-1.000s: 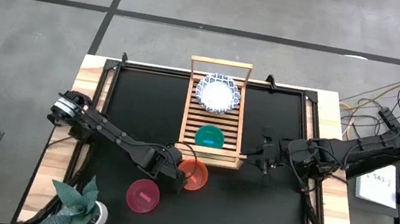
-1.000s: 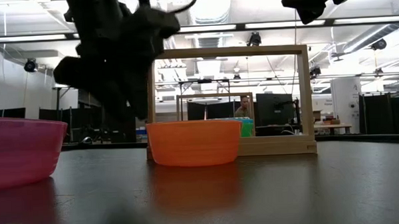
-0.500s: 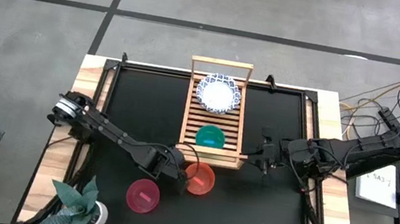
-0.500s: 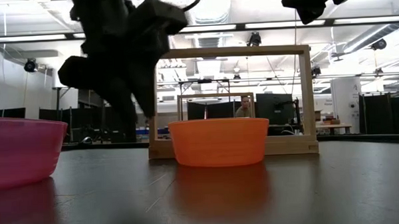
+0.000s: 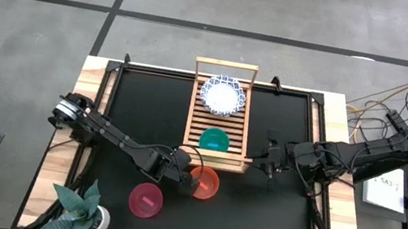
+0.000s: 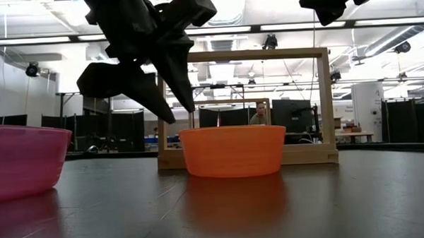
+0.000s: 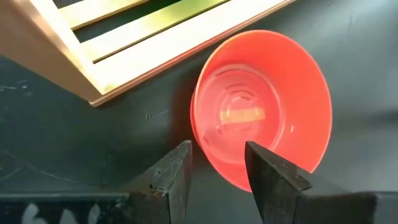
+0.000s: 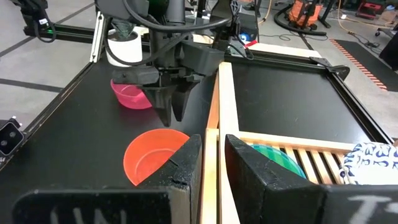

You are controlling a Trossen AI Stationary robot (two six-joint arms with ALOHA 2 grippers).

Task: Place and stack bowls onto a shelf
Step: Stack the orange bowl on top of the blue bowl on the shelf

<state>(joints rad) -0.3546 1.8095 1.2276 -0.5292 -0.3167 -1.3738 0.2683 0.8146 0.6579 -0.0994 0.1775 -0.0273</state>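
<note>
Left gripper (image 5: 187, 171), fingers apart, above orange-red bowl (image 5: 204, 184) rim (just off shelf (image 5: 213, 162) edge).

The round magenta plastic bowl (image 6: 19, 159) is being cut off by the low view's edge, and the teal bowl (image 8: 275, 156) is being partly hidden, perhaps by the right gripper's fingers (image 8: 249, 163).

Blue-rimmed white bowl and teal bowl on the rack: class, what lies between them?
Only bare wooden slats of the rack separate the blue-rimmed white bowl from the teal bowl, per the high view.
</note>
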